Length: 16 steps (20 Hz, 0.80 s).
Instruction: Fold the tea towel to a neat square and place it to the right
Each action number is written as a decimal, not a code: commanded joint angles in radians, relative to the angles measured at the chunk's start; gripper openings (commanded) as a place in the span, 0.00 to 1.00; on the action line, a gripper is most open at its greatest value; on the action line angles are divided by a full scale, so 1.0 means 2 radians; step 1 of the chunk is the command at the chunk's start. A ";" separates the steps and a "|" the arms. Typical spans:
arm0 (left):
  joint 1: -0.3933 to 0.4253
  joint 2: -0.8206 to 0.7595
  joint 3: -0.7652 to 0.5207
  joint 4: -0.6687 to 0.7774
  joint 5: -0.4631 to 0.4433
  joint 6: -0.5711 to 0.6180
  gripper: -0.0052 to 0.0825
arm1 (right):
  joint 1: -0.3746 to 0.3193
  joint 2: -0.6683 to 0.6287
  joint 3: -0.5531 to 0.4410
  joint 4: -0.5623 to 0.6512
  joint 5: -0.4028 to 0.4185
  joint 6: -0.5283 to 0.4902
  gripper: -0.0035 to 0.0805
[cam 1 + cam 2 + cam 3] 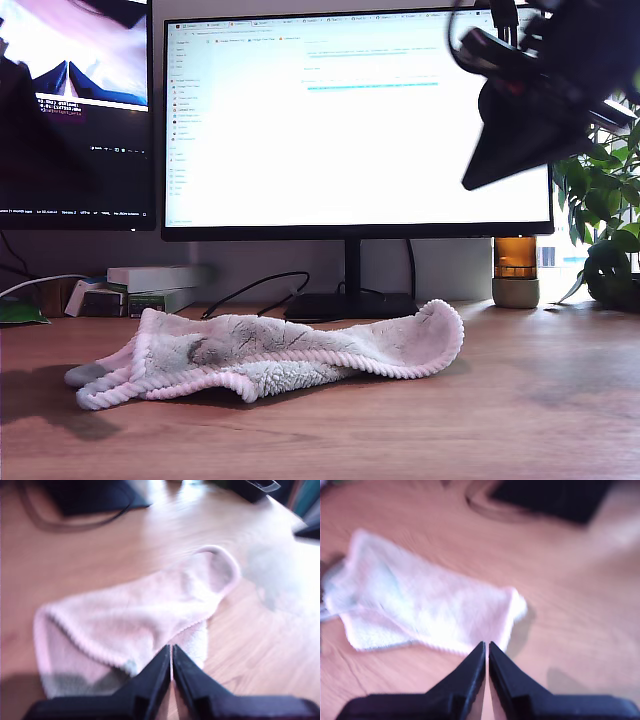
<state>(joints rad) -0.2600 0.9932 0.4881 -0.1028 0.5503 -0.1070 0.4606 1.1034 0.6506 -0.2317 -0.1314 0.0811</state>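
You see the tea towel (270, 355) lying loosely folded on the wooden desk (520, 400), in front of the large monitor (355, 120), its corded hem curling up at the end toward the exterior view's right. In both wrist views the towel lies below the gripper, apart from the tips. My first gripper (171, 657) hangs above the towel with its jaws pressed together, holding nothing. My second gripper (487, 652) likewise has its jaws together and empty. A blurred dark arm (540, 100) fills the exterior view at 2 o'clock, well above the desk.
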 commanded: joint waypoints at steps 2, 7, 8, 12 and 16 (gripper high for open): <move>0.001 0.053 -0.008 0.007 -0.005 -0.071 0.11 | 0.003 0.005 -0.006 0.002 0.000 0.014 0.03; 0.001 0.157 -0.005 0.072 0.023 -0.136 0.48 | 0.002 0.005 -0.005 0.003 0.000 0.013 0.11; 0.001 0.171 -0.003 0.086 0.024 -0.144 0.49 | 0.002 0.005 -0.005 0.003 0.000 0.012 0.11; 0.001 0.213 0.009 0.108 0.048 -0.171 0.52 | 0.001 0.005 -0.005 0.003 0.002 0.008 0.17; 0.001 0.243 0.013 0.124 0.051 -0.183 0.53 | 0.001 0.006 -0.005 0.005 0.002 0.007 0.17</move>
<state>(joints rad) -0.2592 1.4693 0.5014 0.1318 0.6468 -0.4698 0.4599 1.1095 0.6506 -0.2314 -0.1280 0.1005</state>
